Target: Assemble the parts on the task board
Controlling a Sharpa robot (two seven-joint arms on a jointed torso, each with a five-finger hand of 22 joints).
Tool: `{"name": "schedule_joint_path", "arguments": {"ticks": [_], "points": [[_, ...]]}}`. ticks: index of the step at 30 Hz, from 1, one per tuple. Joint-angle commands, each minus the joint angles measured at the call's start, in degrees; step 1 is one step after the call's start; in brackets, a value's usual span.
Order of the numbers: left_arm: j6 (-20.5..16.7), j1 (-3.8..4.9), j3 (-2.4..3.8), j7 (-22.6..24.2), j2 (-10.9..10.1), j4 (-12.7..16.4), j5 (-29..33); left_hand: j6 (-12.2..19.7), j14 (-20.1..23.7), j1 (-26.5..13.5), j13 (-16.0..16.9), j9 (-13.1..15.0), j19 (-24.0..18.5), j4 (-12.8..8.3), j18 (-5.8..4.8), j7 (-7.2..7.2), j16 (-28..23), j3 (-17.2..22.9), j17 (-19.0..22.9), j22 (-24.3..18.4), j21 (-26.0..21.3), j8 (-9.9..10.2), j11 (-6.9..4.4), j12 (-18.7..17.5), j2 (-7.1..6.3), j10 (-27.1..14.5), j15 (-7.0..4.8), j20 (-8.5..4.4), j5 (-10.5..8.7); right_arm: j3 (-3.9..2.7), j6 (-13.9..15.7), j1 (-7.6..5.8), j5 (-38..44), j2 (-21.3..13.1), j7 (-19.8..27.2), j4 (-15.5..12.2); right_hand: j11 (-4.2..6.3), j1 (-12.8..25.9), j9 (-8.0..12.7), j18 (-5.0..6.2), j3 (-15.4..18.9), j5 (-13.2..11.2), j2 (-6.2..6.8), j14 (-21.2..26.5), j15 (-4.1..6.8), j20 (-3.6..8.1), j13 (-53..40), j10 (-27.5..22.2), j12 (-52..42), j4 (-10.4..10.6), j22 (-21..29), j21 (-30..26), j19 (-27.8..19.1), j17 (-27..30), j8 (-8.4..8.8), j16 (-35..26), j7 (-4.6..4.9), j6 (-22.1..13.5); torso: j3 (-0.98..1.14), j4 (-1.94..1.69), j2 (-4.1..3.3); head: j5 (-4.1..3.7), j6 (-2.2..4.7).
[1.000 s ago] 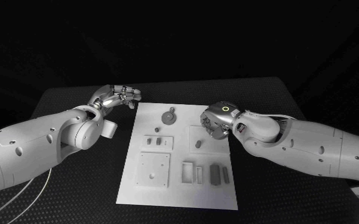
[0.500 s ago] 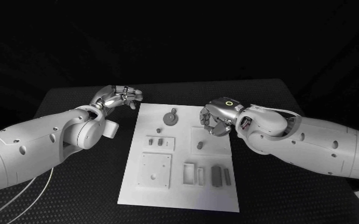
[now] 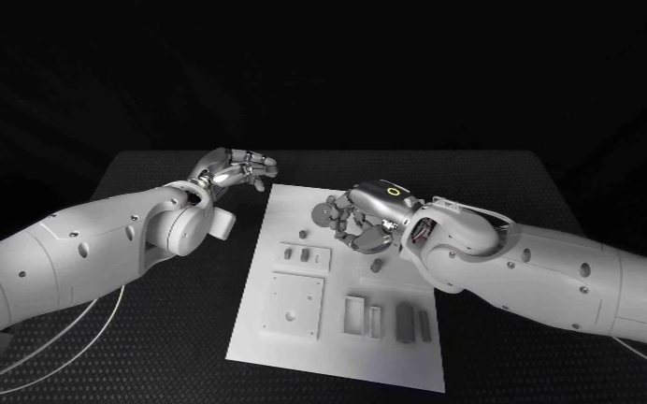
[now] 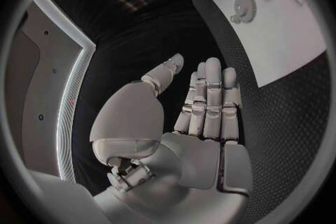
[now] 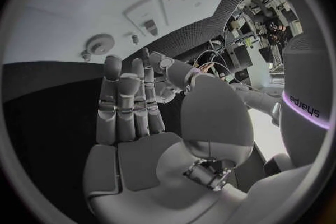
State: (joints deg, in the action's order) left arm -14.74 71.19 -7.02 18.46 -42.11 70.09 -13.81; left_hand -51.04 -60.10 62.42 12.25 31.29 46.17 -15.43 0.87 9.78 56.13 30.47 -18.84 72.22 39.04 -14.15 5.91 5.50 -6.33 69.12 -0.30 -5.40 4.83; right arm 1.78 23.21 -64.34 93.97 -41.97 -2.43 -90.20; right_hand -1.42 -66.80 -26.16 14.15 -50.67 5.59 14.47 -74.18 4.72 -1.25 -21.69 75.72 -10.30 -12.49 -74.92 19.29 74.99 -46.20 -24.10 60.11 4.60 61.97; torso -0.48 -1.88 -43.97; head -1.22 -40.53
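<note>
Black matting covered the table, with the white task board lying at its middle. Just off the board's far left corner, the left hand hovered empty, fingers extended and slightly apart. Small grey parts sat in the board's recesses, a gear near its far edge. Over that far edge the right hand hung, fingers loosely spread, holding nothing.
</note>
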Motion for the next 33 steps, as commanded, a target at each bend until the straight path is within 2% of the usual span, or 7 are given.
{"name": "schedule_joint_path", "arguments": {"ticks": [1,3,9,13,18,23,33], "points": [[-0.6,0.08,0.06,0.8,0.7,-0.5,0.7,0.4,-0.4,-0.6,-0.1,0.0,0.5,0.0,0.88,-0.11,-0.3,-0.3,-0.1,0.1,-0.4,0.3,0.07,-0.3,0.06,-0.4,0.12,-0.46,0.10,0.57,0.7,0.84,1.5,1.3,1.9,0.6,-0.12,-0.2,0.0,0.85,0.4,0.3,-0.75,0.5,0.09,0.01,-0.1,0.0,0.3,0.0,-0.5,-0.2,0.2,0.1,0.18,0.4,0.21,0.2,-0.06,-0.03,-0.01,1.31,-0.06],[-0.6,0.11,0.07,0.8,1.0,-0.7,0.8,0.4,-0.4,-0.6,-0.1,0.0,0.5,0.0,0.88,-0.11,-0.3,-0.3,-0.1,0.1,-0.4,0.3,0.07,-0.3,0.06,-0.4,0.12,-0.46,0.10,0.75,0.6,1.63,2.3,2.4,2.0,0.8,-0.12,-0.2,-0.1,0.85,0.4,0.4,-0.79,0.5,0.09,0.01,-0.1,0.0,0.3,-0.1,-0.5,-0.2,0.2,0.1,0.20,0.4,0.21,0.2,-0.06,0.02,0.01,1.69,-0.17],[-0.7,0.32,0.07,0.9,2.1,-1.8,0.8,0.4,-0.4,-0.6,-0.1,0.0,0.5,0.0,0.89,-0.12,-0.3,-0.2,-0.1,0.1,-0.4,0.2,0.07,-0.2,0.05,-0.3,0.12,-0.45,0.09,2.29,0.3,2.89,5.6,4.9,2.1,1.6,-0.12,-0.1,-0.1,0.85,0.6,0.5,-0.91,0.5,0.09,0.01,-0.2,0.0,0.3,-0.3,-0.5,-0.2,0.2,0.2,0.23,0.4,0.21,0.2,-0.08,0.01,-0.08,4.13,-0.78],[-0.7,0.35,0.07,0.9,2.4,-2.2,0.8,0.4,-0.4,-0.6,-0.1,0.0,0.5,0.0,0.89,-0.13,-0.3,-0.2,-0.1,0.1,-0.5,0.2,0.06,-0.2,0.06,-0.3,0.12,-0.44,0.09,2.98,-0.3,3.67,7.1,5.6,2.1,1.6,-0.12,-0.1,-0.1,0.85,0.6,0.6,-0.95,0.5,0.09,0.01,-0.2,0.0,0.3,-0.4,-0.5,-0.2,0.2,0.2,0.24,0.4,0.21,0.2,-0.07,0.10,-0.03,5.18,-1.10],[-0.6,0.44,0.07,0.9,2.6,-2.3,0.8,0.4,-0.4,-0.6,-0.1,0.0,0.5,0.1,0.89,-0.13,-0.3,-0.2,-0.1,0.1,-0.5,0.2,0.06,-0.2,0.06,-0.3,0.12,-0.43,0.09,4.00,-1.0,4.42,8.2,6.2,2.1,1.5,-0.11,-0.1,-0.1,0.85,0.7,0.7,-0.99,0.5,0.10,0.02,-0.2,0.0,0.4,-0.5,-0.6,-0.3,0.2,0.3,0.25,0.5,0.21,0.2,-0.08,0.14,-0.09,5.56,-1.29],[-0.5,0.44,0.07,0.8,2.8,-2.4,0.8,0.4,-0.4,-0.6,-0.1,0.0,0.5,0.1,0.88,-0.13,-0.4,-0.2,-0.2,0.1,-0.5,0.2,0.06,-0.2,0.05,-0.3,0.12,-0.43,0.08,4.56,-1.3,5.25,8.5,7.0,2.1,2.1,-0.11,-0.1,-0.2,0.85,0.8,0.8,-1.02,0.5,0.10,0.02,-0.3,0.0,0.4,-0.6,-0.6,-0.3,0.2,0.3,0.26,0.5,0.21,0.2,-0.03,0.13,-0.09,5.94,-1.57],[-0.3,0.44,0.07,0.8,3.0,-2.4,0.8,0.4,-0.4,-0.6,-0.1,0.0,0.5,0.1,0.88,-0.13,-0.4,-0.2,-0.2,0.1,-0.6,0.2,0.07,-0.2,0.07,-0.3,0.12,-0.42,0.08,4.71,-1.4,6.59,9.7,7.8,2.0,2.9,-0.11,-0.1,-0.2,0.85,0.8,0.8,-1.08,0.5,0.10,0.02,-0.3,0.0,0.4,-0.6,-0.6,-0.3,0.3,0.4,0.28,0.5,0.21,0.2,0.03,0.18,-0.10,6.45,-2.22]]}}
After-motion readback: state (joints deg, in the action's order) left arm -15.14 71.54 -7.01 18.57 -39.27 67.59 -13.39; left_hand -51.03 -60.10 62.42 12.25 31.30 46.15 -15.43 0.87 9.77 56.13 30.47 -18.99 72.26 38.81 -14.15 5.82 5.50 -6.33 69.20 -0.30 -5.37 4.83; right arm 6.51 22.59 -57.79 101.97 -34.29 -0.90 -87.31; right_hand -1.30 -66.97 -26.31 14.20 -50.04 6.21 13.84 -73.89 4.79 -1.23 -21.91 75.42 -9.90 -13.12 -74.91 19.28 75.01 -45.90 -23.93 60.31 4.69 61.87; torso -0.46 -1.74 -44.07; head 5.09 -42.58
